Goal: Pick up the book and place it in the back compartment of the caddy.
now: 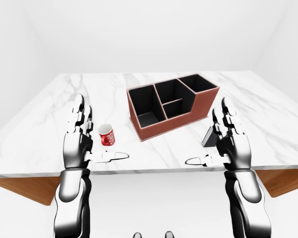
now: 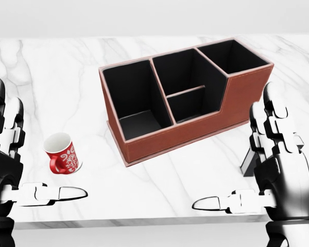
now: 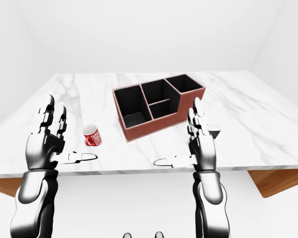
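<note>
The right hand (image 2: 278, 170) is held upright and spread wide at the right of the head view, fingers pointing up and thumb stretched toward the left, with nothing gripped. Directly behind it the book (image 1: 208, 137) is seen on the marble table (image 1: 64, 106), largely hidden by the hand, just beside the right end of the caddy (image 2: 183, 98). The brown caddy is set at an angle, its black compartments all shown empty. The left hand (image 1: 78, 141) is likewise raised and spread open at the left, holding nothing. A red patterned mug (image 2: 62, 153) is placed on the table between that hand and the caddy.
</note>
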Controlling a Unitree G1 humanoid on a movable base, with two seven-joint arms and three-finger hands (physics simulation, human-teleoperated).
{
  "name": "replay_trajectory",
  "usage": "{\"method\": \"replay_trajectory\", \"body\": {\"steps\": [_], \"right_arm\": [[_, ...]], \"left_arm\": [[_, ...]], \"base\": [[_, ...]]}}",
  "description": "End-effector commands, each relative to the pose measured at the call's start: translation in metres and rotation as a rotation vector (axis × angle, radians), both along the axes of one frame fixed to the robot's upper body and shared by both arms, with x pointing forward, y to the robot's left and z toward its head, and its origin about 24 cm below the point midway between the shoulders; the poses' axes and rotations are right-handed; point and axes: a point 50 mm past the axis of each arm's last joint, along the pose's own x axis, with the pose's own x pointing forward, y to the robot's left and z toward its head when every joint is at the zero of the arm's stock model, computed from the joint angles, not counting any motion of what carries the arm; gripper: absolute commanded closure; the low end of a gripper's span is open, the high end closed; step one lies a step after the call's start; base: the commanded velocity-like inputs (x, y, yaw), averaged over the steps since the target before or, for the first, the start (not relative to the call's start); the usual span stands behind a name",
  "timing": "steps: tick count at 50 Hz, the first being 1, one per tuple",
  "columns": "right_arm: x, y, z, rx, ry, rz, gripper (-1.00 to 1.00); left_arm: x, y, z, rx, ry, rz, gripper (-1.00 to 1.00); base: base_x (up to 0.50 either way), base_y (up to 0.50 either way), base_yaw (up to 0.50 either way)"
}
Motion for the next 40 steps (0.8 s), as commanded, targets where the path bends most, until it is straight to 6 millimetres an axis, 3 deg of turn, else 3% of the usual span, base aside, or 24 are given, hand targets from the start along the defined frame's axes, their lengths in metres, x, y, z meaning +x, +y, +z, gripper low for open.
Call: {"method": "replay_trajectory", "body": {"steps": [1,22,40], "right_arm": [[-0.0017,-0.0019,0.0039,-0.002,-0.018,-0.007,-1.00],[0.0032,-0.0041,-0.0003,0.001,0.001,-0.031,-1.00],[0.0028,-0.0073,0.0044,0.000,-0.021,-0.061,-1.00]], "left_arm": [[-0.0004,-0.0004,0.0004,0.002,-0.002,-0.002,-1.00],[0.0006,-0.0029,-0.0046,0.002,0.021,-0.009,-1.00],[0.0007,-0.0010,-0.0008,0.001,0.004,-0.004,-1.00]], "base": [[0.50,0.00,0.00],[0.49,0.00,0.00],[0.00,0.00,0.00]]}}
